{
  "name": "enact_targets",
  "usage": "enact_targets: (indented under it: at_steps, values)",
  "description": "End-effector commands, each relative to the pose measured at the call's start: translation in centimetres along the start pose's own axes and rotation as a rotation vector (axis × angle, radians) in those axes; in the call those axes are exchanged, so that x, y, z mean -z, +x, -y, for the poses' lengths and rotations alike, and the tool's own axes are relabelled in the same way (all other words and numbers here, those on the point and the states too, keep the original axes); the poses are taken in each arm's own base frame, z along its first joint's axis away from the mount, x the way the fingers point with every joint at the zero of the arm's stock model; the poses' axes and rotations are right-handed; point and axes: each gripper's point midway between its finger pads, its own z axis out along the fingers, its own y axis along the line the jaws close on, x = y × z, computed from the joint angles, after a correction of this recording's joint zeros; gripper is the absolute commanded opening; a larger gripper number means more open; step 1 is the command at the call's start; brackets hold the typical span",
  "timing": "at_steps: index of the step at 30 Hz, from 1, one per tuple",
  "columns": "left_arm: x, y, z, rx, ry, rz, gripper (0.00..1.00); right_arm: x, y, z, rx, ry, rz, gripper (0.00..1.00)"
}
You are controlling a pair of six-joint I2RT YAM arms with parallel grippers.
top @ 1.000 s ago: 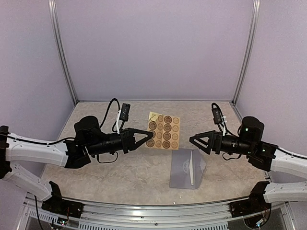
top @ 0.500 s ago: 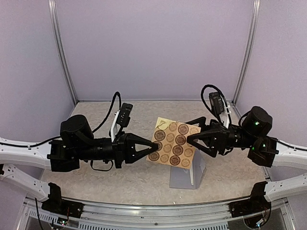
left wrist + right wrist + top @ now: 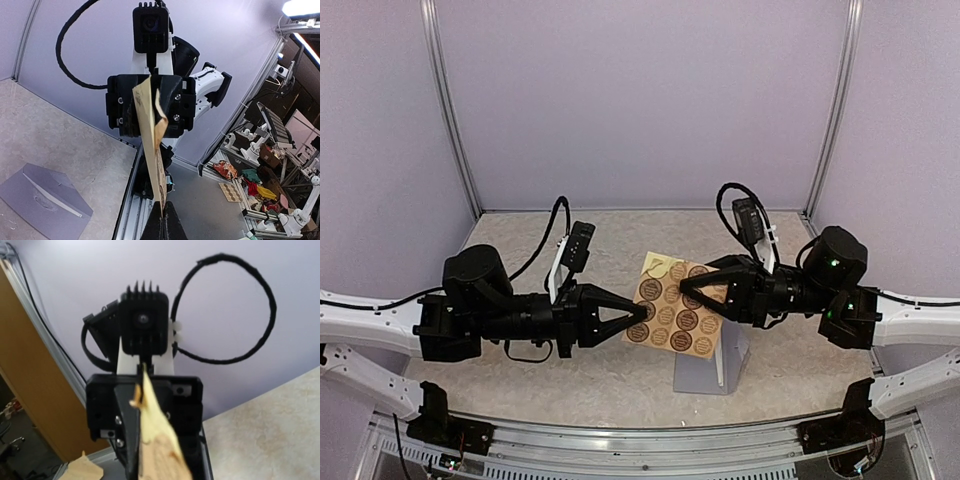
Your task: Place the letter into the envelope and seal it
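So here we've got the left gripper (image 3: 638, 322) clamped tight on the left edge of the tan paper sheet of round brown stickers (image 3: 670, 312), holding it up in the air, tilted, well off the beige speckled table (image 3: 560, 375). The right gripper (image 3: 690, 292) sits at the sheet's opposite edge with its jaws drawn close around it, but we honestly can't tell if it's actually pinching it. The flat grey-lavender rectangular paper envelope (image 3: 698, 372) lies on the table under the sheet's right side, nearer the right arm, apart from both grippers.
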Motion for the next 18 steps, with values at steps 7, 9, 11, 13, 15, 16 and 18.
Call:
enact_targets:
  at_steps: [7,9,11,13,15,16,18]
  values:
    - [0.5,0.4,-0.3,-0.011,-0.022,0.006,0.0,-0.1,-1.2,-0.4,0.027,0.001,0.056,0.02]
    - [0.4,0.5,-0.7,-0.011,-0.043,0.001,0.0,-0.1,-1.1,-0.1,0.027,0.019,0.048,0.0]
    - [0.5,0.5,-1.7,-0.01,-0.105,-0.002,0.14,0.0,-0.7,0.6,0.024,0.057,0.032,0.0]
    - [1.0,0.1,-3.2,-0.017,-0.204,-0.002,0.32,0.1,-0.2,1.6,0.017,0.114,0.003,0.0]
    - [2.1,-1.0,-4.2,-0.036,-0.302,0.02,0.41,0.5,0.3,2.8,0.01,0.197,-0.028,0.0]
    - [2.7,-1.6,-4.8,-0.047,-0.354,0.033,0.42,0.7,0.4,3.8,0.005,0.258,-0.041,0.0]
    - [3.9,-2.9,-5.2,-0.067,-0.419,0.064,0.42,1.3,1.0,5.3,-0.007,0.352,-0.077,0.0]
